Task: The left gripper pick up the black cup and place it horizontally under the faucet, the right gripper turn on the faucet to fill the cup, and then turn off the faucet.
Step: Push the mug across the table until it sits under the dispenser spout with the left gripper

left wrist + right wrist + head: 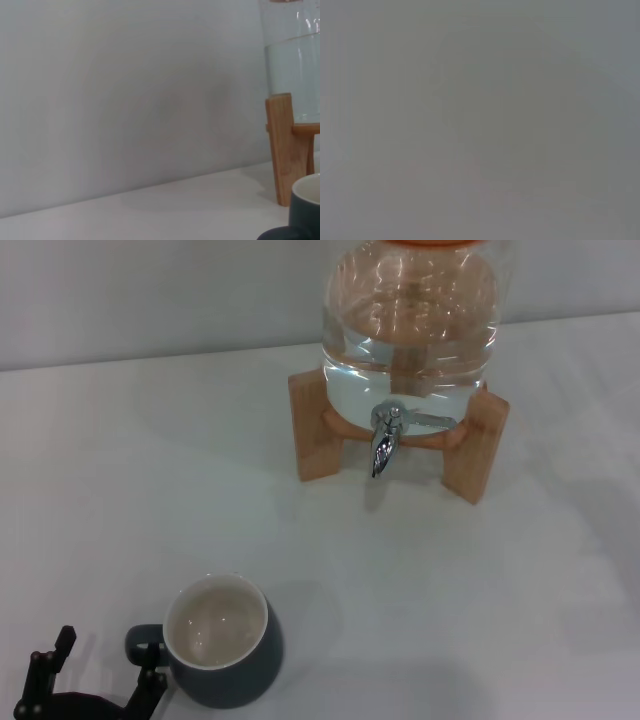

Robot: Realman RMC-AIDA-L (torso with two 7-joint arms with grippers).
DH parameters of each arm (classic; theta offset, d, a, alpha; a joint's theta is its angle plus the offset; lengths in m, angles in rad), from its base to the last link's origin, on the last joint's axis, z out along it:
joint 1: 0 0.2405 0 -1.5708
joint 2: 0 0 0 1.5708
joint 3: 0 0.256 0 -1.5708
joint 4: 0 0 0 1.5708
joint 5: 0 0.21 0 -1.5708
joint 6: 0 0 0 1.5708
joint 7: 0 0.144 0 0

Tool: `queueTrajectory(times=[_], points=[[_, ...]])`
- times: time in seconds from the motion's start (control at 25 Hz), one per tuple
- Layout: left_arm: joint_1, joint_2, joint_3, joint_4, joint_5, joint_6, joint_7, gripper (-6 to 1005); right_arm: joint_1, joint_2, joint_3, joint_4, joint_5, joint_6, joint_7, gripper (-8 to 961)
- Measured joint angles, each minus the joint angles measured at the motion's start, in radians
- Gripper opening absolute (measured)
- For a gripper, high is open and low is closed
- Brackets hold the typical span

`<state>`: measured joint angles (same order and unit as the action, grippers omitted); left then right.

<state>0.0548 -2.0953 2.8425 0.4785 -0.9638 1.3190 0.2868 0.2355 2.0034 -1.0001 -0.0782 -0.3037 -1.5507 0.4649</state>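
left gripper (95, 665) spread beside black cup (222, 642) handle | faucet (386, 438) apart

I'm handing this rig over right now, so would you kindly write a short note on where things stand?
Left gripper: open, low at the near left of the table, one finger beside the black cup's handle, nothing held.
Right gripper: not in view; its wrist camera shows only blank grey.
Black cup: upright and empty on the table, well short of the faucet.
Faucet: on the water jar in its wooden stand; no water running.
Done: nothing yet.
Left: grasp cup, set it under the faucet, open faucet, fill, close.
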Motion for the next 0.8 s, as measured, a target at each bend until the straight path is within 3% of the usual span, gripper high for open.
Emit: queueTrajectory(times=[0.64,0.8], points=[[-0.004,0.001,0.0,-0.001,0.004,-0.001,-0.028,790,0.004,0.0,0.0,0.0,0.0,0.002,0.0,868],[-0.004,0.001,0.0,-0.002,0.003,-0.001,-0.038,598,0.004,0.0,0.0,0.0,0.0,0.001,0.0,868]])
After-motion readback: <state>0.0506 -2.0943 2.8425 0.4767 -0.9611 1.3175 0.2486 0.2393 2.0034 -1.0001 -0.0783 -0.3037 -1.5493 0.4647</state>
